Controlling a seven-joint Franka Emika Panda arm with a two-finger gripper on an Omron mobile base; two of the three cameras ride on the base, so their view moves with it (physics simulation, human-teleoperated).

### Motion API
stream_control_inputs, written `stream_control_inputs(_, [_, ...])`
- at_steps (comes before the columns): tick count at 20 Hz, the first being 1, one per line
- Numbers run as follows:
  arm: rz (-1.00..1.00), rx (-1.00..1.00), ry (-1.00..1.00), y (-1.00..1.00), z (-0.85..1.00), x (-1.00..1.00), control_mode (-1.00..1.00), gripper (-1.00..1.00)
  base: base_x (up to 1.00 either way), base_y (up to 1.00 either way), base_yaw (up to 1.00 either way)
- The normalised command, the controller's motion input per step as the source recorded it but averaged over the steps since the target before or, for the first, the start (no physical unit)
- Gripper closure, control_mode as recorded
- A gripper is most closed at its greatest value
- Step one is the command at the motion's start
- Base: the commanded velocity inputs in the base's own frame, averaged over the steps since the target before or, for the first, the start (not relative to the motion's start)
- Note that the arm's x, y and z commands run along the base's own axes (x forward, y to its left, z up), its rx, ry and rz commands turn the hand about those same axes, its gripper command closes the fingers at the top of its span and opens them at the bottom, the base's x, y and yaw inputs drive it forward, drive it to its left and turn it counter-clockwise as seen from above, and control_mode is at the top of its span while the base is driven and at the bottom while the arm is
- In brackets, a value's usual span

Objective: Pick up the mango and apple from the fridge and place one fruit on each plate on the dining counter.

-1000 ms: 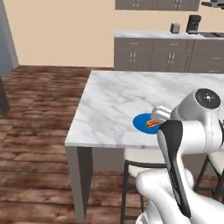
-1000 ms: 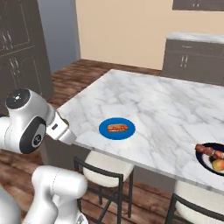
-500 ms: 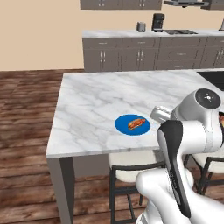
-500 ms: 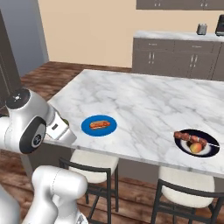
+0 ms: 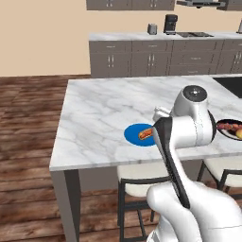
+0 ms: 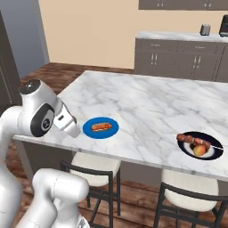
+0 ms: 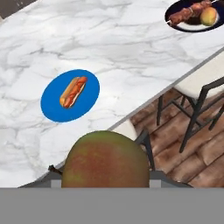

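My gripper (image 7: 105, 176) is shut on the apple (image 7: 105, 159), a red-brown fruit with green patches that bulks large at the bottom of the hand view. It hangs just off the near edge of the dining counter (image 6: 142, 100), short of the blue plate (image 6: 112, 129) (image 7: 52, 107) (image 5: 131, 134), which carries a hot dog (image 7: 72, 92). The hand (image 6: 67, 124) sits on the near side of that plate. The dark plate (image 6: 214, 153) (image 7: 175, 22) holds the orange-yellow mango (image 6: 199, 150) (image 7: 209, 16) and a meat skewer (image 6: 192, 140). The fridge is out of view.
Stools (image 6: 94, 164) (image 6: 191, 196) (image 5: 142, 183) stand tucked under the counter's near edge. Grey wall cabinets (image 5: 156, 56) with a coffee machine (image 5: 171, 23) and a toaster (image 5: 152, 29) line the back wall. Wooden floor (image 5: 28, 123) lies open to the left.
The whole scene has shifted as the base drove and turned along the island; the blue plate now lies closer ahead. The arm has changed its pose with the apple in its grip.
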Motion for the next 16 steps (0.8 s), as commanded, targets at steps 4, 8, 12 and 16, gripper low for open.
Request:
stream_control_inputs(4, [0.19,0.0,0.23,-0.07,-0.61,0.77,-1.0,1.0,0.0,0.0,0.0])
stream_control_inputs(8, [0.17,-0.02,-0.03,-0.08,-0.73,0.51,-1.0,1.0,0.0,0.0,0.0])
stream_control_inputs(12, [0.12,0.0,-0.12,-0.02,-0.57,0.48,-1.0,1.0,0.0,0.0,0.0])
stream_control_inputs(16, [0.11,0.0,-0.17,-0.25,-0.27,0.55,-1.0,1.0,0.0,0.0,0.0])
